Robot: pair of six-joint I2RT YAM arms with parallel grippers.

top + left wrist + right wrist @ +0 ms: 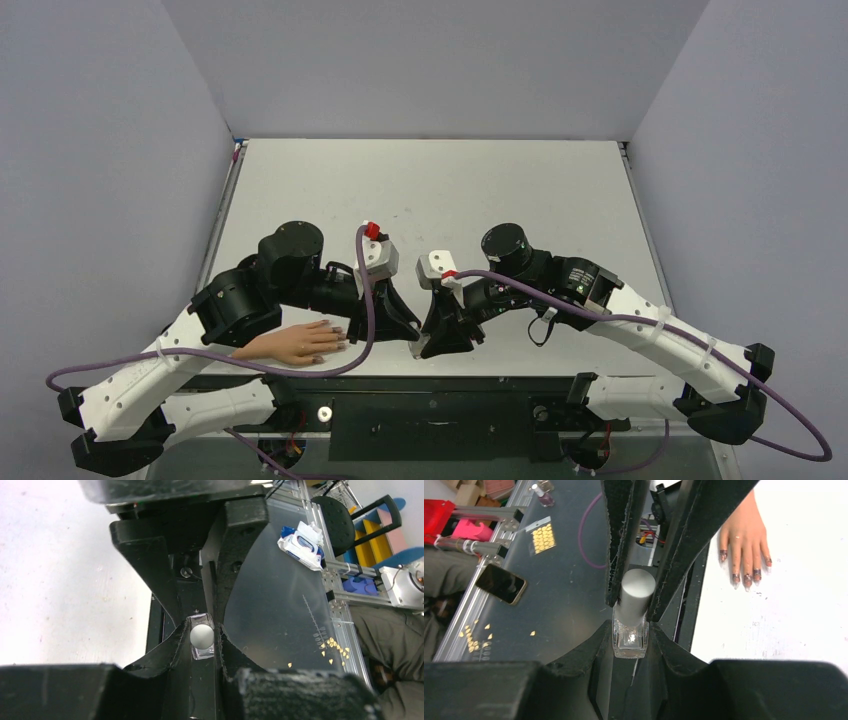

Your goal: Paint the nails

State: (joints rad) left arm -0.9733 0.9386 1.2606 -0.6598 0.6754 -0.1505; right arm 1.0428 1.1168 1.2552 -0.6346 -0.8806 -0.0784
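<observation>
Grey matte walls box in a white, faintly speckled bench (430, 190). At lower left of the top view a peach fake hand (295, 345) lies flat, palm down, its wrist cut off under the left arm (150, 375). Its nails (747, 579), glossy and patchy dark purplish-brown, show at upper right of the right wrist view, well apart from both sets of fingers. Right of the hand, by the bench's near edge, the black wedge-shaped fingers of both arms meet tip to tip, and from above they partly hide what they hold. The wrist views show it. The rough-padded left fingers (175, 650) are clenched on a smooth white cylindrical cap (637, 592), and the right fingers (599, 650) grip the square clear-glass bottle (629, 641) below it. Whether the cap is loose cannot be told.
</observation>
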